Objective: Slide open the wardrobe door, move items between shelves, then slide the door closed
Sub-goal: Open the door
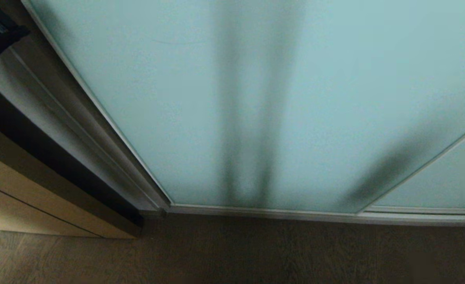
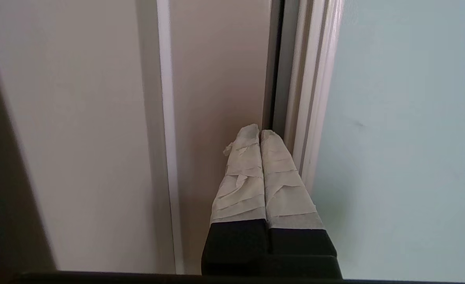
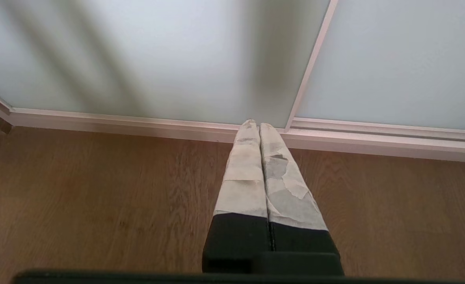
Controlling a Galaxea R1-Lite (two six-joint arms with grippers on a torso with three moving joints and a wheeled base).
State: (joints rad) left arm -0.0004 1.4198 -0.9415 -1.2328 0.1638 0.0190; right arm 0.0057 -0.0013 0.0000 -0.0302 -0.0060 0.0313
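Observation:
The sliding wardrobe door (image 1: 256,98) is a frosted pale teal glass panel in a thin silver frame, and it stands closed across most of the head view. Dark blurred shapes show through the glass. The items and the shelves are hidden behind it. My left gripper (image 2: 260,132) is shut with nothing between its tape-wrapped fingers. Its tips sit at the dark gap between the beige side wall (image 2: 216,79) and the door's silver edge frame (image 2: 311,98). My right gripper (image 3: 255,124) is shut and empty. It hangs low over the floor and points at the door's bottom rail (image 3: 138,122).
A second teal glass panel (image 1: 445,181) overlaps the door at the right. A tan wooden panel (image 1: 27,197) stands at the left beside the wardrobe's side frame. Brown wood floor (image 1: 256,252) runs along the silver bottom rail (image 1: 295,215).

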